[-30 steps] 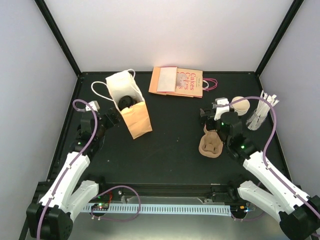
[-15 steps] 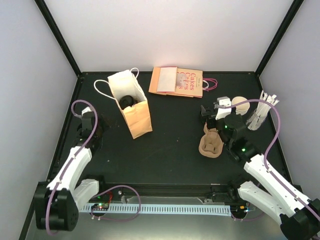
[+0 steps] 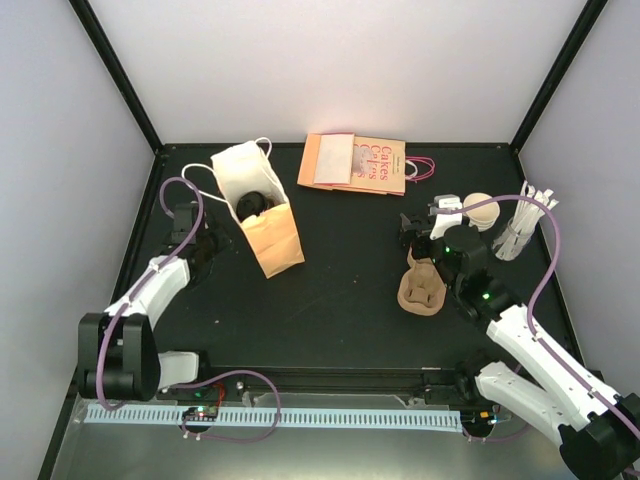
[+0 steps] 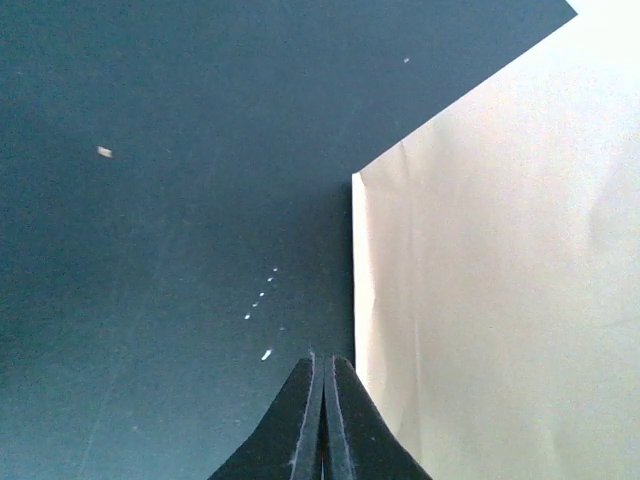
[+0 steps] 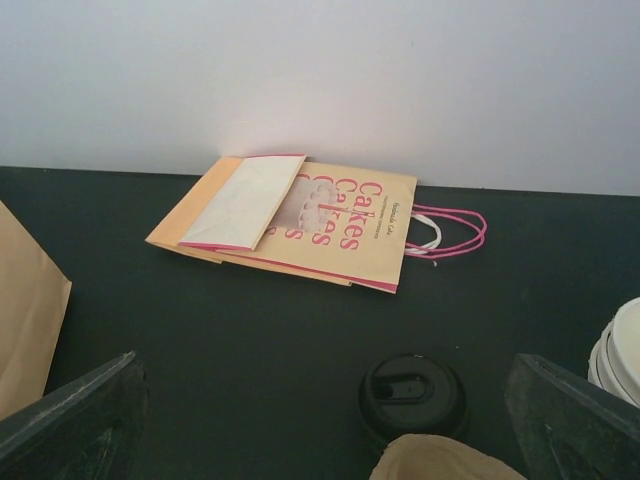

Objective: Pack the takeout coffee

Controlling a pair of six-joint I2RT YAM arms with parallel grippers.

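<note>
The takeout coffee stands upright on the table, lid up and long axis vertical, at 5 o'clock from the flat Cakes bag. The right gripper gapes wide and empty just before it. The left gripper is pinched closed on nothing, with the paper bag at its 3 o'clock.
</note>
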